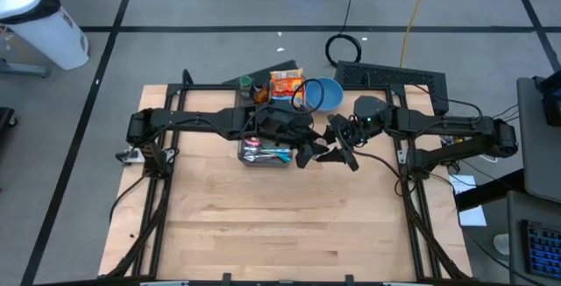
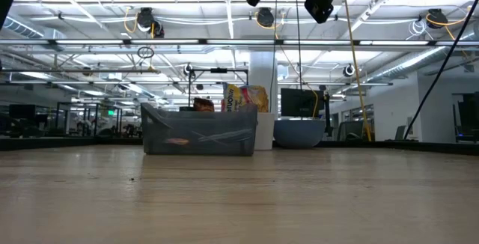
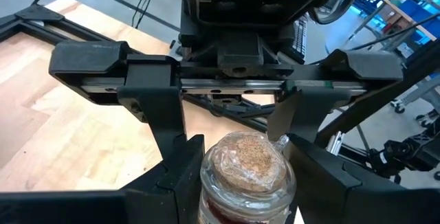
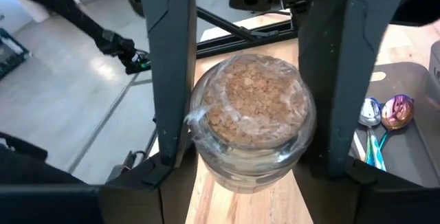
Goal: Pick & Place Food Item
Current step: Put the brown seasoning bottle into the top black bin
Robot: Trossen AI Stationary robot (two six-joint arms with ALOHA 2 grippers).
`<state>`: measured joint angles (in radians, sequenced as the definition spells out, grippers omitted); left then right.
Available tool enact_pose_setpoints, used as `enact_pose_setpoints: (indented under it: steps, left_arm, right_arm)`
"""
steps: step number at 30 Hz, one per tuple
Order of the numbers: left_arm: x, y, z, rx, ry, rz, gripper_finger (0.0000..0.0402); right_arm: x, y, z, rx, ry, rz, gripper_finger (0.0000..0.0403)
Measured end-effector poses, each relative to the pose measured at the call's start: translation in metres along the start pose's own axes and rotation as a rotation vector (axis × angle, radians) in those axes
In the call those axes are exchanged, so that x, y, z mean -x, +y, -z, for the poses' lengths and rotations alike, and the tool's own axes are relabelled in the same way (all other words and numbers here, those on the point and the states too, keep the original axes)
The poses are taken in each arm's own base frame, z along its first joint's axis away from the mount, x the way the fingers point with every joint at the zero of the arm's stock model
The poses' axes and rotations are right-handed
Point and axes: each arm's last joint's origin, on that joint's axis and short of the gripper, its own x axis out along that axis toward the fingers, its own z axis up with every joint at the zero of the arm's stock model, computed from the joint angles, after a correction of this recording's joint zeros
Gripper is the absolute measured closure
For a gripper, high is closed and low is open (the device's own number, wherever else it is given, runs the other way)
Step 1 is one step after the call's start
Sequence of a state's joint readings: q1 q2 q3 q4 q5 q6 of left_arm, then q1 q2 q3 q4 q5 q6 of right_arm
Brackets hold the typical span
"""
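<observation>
We see the two dark arms meet high above the middle of the pale wooden table (image 1: 263,225). Between them is a small clear glass jar with a round brown cork stopper wrapped in clear plastic on top (image 4: 251,124). The jar is up in the air, not on the table. From the left wrist view, the left gripper (image 3: 240,162) has its two dark fingers (image 3: 175,169) pressed on both sides of the jar, so it holds the jar, with the fingers about half way open. From the right wrist view, the right gripper (image 4: 251,114) has one finger (image 4: 172,66) on each side of the same jar. These fingers stand very close to the glass, but we cannot tell if they squeeze it or are just beside it. In the high view both grippers sit just beside a clear plastic box with shiny spoons inside (image 1: 265,153). Behind the box, near the far edge of the table, are a round blue bowl (image 1: 324,94) and a yellow and orange snack bag (image 1: 284,82).
</observation>
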<state>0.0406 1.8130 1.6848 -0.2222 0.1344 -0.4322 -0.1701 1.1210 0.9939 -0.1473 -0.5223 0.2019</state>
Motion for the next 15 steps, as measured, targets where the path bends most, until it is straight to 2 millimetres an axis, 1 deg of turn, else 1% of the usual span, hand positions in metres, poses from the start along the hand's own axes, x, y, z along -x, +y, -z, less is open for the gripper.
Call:
enact_pose_setpoints:
  steps: [7, 13, 15]
  left_arm:
    - [0.006, -0.001, -0.004, -0.019, -0.014, -0.005, 0.0219]
    - [0.015, -0.001, -0.008, -0.04, -0.01, -0.014, 0.0219]
    - [0.021, 0.001, -0.01, -0.038, -0.002, -0.025, 0.0219]
  right_arm:
    - [0.006, -0.006, -0.003, -0.062, -0.023, 0.015, 0.0163]
    - [0.011, -0.013, -0.004, -0.136, -0.015, -0.041, 0.0126]
    - [0.013, -0.015, -0.005, -0.15, -0.02, -0.036, 0.0115]
